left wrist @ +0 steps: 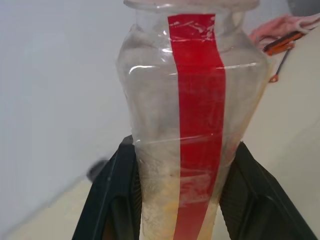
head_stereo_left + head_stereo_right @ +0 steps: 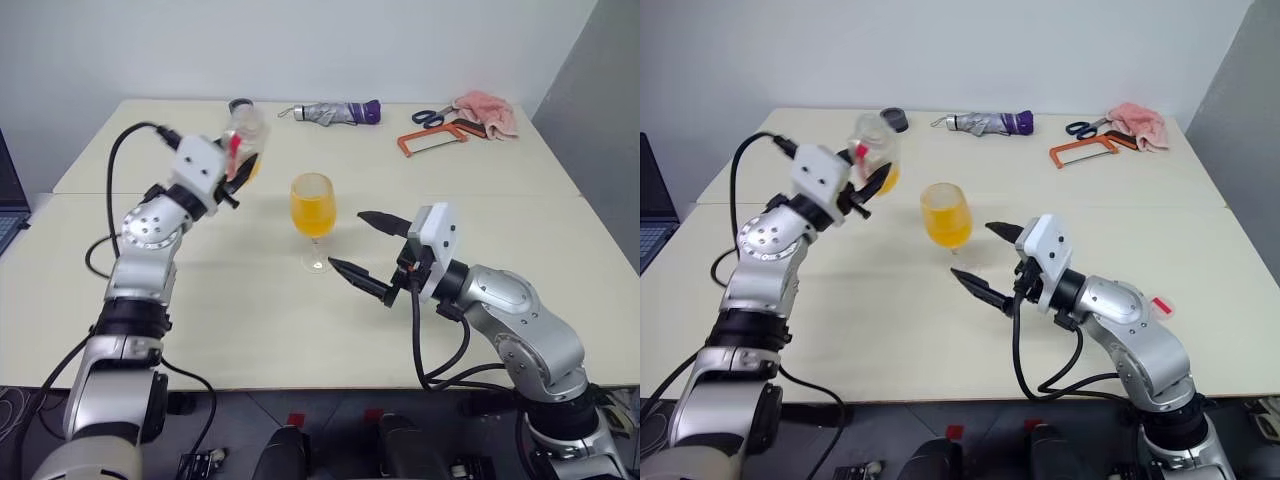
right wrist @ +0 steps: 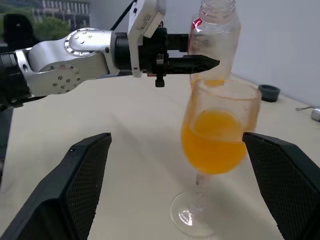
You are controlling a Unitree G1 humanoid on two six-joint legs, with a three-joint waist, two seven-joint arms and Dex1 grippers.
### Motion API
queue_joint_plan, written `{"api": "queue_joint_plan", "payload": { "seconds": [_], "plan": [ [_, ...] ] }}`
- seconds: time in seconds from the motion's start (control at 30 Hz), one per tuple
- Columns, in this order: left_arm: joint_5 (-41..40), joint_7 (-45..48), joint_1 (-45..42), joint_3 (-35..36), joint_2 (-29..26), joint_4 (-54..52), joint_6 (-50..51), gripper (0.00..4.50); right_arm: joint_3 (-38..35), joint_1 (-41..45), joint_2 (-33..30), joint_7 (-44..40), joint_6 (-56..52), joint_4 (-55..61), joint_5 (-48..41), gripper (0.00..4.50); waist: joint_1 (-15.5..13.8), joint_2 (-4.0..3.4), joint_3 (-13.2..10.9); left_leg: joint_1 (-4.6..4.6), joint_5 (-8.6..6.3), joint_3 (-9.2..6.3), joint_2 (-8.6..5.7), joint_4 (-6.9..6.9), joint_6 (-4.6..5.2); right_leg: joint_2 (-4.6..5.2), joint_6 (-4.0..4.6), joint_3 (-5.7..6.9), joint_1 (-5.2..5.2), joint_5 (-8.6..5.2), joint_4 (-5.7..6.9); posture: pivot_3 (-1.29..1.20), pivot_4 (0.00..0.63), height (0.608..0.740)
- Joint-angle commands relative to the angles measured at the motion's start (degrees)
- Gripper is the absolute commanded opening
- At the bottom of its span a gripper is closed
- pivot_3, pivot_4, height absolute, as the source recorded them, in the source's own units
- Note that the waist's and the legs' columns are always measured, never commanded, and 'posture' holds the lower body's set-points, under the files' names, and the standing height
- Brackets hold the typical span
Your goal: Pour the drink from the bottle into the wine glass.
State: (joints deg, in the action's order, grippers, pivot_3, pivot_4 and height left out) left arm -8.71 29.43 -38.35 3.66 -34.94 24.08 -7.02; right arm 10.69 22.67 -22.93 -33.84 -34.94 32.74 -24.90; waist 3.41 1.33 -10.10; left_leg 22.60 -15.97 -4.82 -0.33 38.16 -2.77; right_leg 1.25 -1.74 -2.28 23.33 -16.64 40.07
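My left gripper is shut on the bottle, a clear plastic one with a red strip down its side. It is held roughly upright above the table, left of and behind the wine glass. Its mouth is uncapped, and only a little orange drink sits at its bottom. The wine glass stands on the table, its bowl about half full of the drink. My right gripper hovers just right of the glass, open, with its fingers pointing towards it and not touching it.
Along the table's far edge lie a folded umbrella, a small dark round thing, scissors, an orange hacksaw and a pink cloth. A laptop sits at the far left.
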Motion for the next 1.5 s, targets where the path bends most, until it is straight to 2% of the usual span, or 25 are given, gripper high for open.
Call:
{"api": "queue_joint_plan", "payload": {
  "seconds": [0.03,0.2,0.6,0.83,0.9,1.0,1.13,1.23,1.33,1.5],
  "plan": [
    [-5.4,0.8,3.7,4.7,0.0,-5.3,7.6,1.65,1.0,2.8,-0.6,0.1,-3.9,2.4,-1.3,4.50,-0.1,0.00,0.0,0.00,0.00,0.00,0.00,0.00,0.00,0.01,0.00,-0.01,0.00,0.00,0.00,0.00,0.150,0.740],
    [-10.4,1.9,9.8,9.6,1.0,-5.9,13.0,1.65,2.8,5.6,0.1,0.0,-4.8,0.7,-0.5,4.50,-0.2,0.01,0.0,0.00,-0.06,-0.01,0.02,0.02,0.10,0.06,0.00,-0.01,-0.02,0.00,-0.01,0.00,0.150,0.740],
    [-11.7,6.3,11.3,12.4,3.6,1.6,9.2,1.65,5.6,6.7,0.7,-2.1,-2.1,-1.3,1.4,4.50,-0.6,0.07,0.1,0.00,-0.08,0.00,0.02,0.03,0.14,0.14,0.00,0.00,-0.04,0.00,-0.03,0.00,0.150,0.740],
    [-12.5,7.1,12.6,13.4,4.9,0.6,9.1,4.02,5.3,6.3,0.6,-1.9,-2.6,-1.1,1.7,4.50,-0.5,0.08,0.1,0.00,-0.09,-0.01,0.02,0.03,0.16,0.14,0.00,0.00,-0.04,0.00,-0.04,0.00,0.150,0.740],
    [-12.5,7.1,13.4,13.4,5.0,-0.5,9.3,4.47,5.3,5.9,0.5,-1.9,-2.7,-0.9,1.7,4.50,-0.5,0.08,0.1,-0.01,-0.09,-0.01,0.02,0.03,0.16,0.14,0.00,-0.01,-0.04,0.00,-0.04,0.00,0.150,0.740],
    [-11.9,6.6,15.1,13.2,5.0,-2.5,9.4,4.47,5.3,4.5,-0.3,-2.0,-2.4,-0.7,2.1,4.50,-0.5,0.08,0.1,-0.01,-0.09,-0.02,0.04,0.01,0.16,0.12,0.00,0.00,-0.04,0.00,-0.04,0.00,0.150,0.740],
    [-11.3,5.2,19.5,13.5,5.2,-7.2,9.3,4.47,4.6,-1.5,-1.2,-0.7,2.8,-1.9,5.2,4.50,-0.6,0.14,0.1,-0.01,-0.10,-0.02,0.08,-0.03,0.17,0.19,0.00,-0.02,-0.05,0.00,-0.08,0.00,0.150,0.740],
    [-10.7,3.1,23.1,13.5,5.1,-11.8,10.2,4.47,3.0,-7.8,-0.3,-0.3,12.8,-4.3,8.1,4.50,-0.7,0.15,0.1,-0.01,-0.10,0.02,0.08,-0.03,0.17,0.22,0.00,-0.03,-0.04,0.00,-0.08,0.00,0.150,0.740],
    [-10.5,1.3,26.0,13.5,5.2,-16.3,11.5,4.47,1.1,-12.5,0.9,-0.1,17.9,-6.6,8.5,4.50,-0.8,0.16,0.1,-0.03,-0.10,0.03,0.08,-0.03,0.18,0.22,0.00,-0.03,-0.09,0.00,-0.09,0.00,0.150,0.740],
    [-7.4,-7.3,34.1,13.2,7.6,-28.6,16.7,4.47,-5.8,-19.8,8.2,9.5,29.7,-17.4,11.9,4.50,-0.8,0.22,0.2,-0.16,-0.11,0.12,0.11,-0.11,0.18,0.22,0.00,-0.13,-0.14,0.00,-0.09,0.00,0.150,0.740]
  ]
}}
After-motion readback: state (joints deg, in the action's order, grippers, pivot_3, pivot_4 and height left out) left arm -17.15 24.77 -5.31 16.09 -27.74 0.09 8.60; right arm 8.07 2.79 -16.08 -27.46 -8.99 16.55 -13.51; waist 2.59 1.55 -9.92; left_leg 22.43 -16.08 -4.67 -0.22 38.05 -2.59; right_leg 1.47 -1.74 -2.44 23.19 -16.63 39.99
